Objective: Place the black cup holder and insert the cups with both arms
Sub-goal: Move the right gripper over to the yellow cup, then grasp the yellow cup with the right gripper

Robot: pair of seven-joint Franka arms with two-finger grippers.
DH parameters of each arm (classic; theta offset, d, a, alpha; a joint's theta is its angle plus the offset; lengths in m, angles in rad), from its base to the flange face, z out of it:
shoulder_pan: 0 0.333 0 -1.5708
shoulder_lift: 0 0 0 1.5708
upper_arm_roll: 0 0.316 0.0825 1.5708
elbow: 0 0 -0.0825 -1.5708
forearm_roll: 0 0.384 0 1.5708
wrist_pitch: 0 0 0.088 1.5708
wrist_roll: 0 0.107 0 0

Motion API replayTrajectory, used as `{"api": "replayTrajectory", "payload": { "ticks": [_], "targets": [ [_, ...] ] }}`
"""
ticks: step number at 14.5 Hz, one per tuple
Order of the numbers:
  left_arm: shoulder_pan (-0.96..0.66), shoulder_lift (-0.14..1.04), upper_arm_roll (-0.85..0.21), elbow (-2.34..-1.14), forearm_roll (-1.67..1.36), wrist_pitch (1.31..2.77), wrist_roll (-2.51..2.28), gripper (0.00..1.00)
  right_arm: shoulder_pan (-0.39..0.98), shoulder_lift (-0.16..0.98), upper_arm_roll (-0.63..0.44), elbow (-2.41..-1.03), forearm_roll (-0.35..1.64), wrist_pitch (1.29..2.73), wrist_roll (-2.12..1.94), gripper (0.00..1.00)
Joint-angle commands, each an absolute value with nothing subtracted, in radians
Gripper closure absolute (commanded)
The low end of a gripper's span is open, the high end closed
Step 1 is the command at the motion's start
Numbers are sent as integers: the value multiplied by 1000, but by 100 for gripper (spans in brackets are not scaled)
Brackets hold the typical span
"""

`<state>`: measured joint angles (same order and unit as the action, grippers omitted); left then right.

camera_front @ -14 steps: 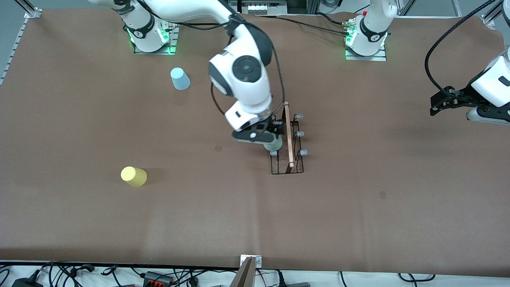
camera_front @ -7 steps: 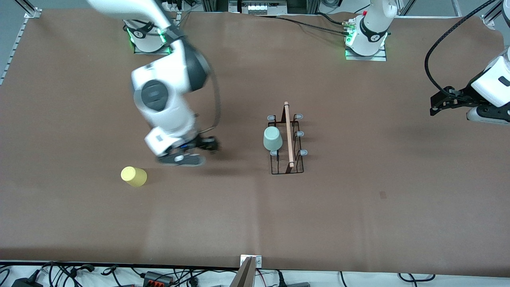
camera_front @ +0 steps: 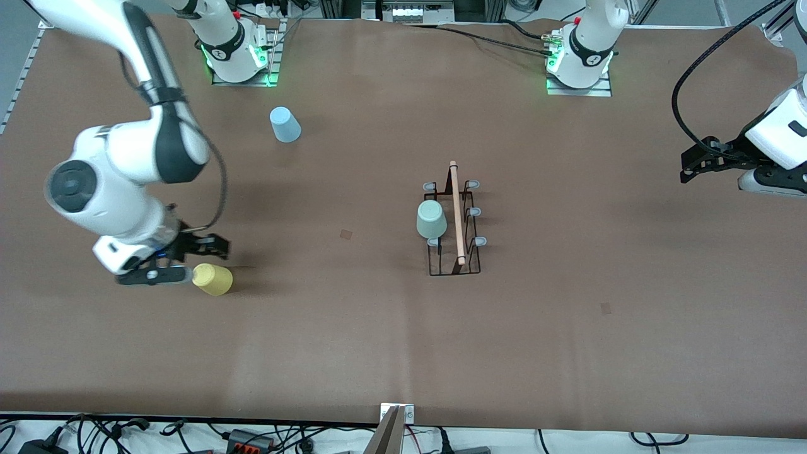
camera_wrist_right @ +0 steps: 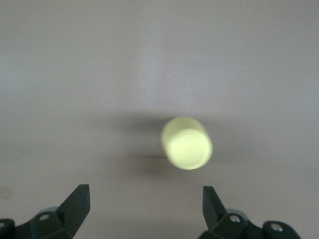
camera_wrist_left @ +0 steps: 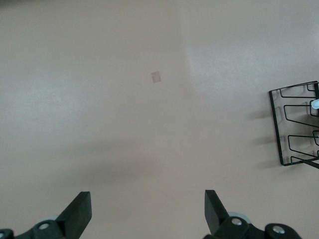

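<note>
Covering the table, brown mat (camera_front: 403,340), both end effectors spread apart, empty.

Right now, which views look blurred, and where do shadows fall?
Right wrist view: the yellow cup is soft and smeared, its shadow spreading sideways on the table. Left wrist view: sharp; the black cup holder is cut off at the edge. Front view: sharp, faint shadow beside the yellow cup.

Your right arm (camera_front: 126,157) reaches out from its base, bent down toward its own end of the tabletop, with the right gripper (camera_front: 171,260) low and its jaws spread wide, holding nothing. Your left arm (camera_front: 778,135) waits at its end, the left gripper (camera_front: 692,165) raised with jaws spread wide and empty.
</note>
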<state>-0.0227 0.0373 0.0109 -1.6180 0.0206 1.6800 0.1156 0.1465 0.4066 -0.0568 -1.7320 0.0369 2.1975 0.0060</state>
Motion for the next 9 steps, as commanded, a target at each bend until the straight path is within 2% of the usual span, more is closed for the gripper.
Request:
{"api": "replayTrajectory", "payload": {
  "ticks": [1,4,9],
  "targets": [
    [-17,17,9,-1638,20,1690,140,0,100,374,-35,-1882,31,2348,-34,0],
    [-17,17,9,-1638,20,1689,140,0,94,391,-35,-1922,35,2440,-35,0],
    [-17,17,9,-1638,20,1689,140,0,77,483,-35,-1908,28,2574,-38,0]
  ]
}}
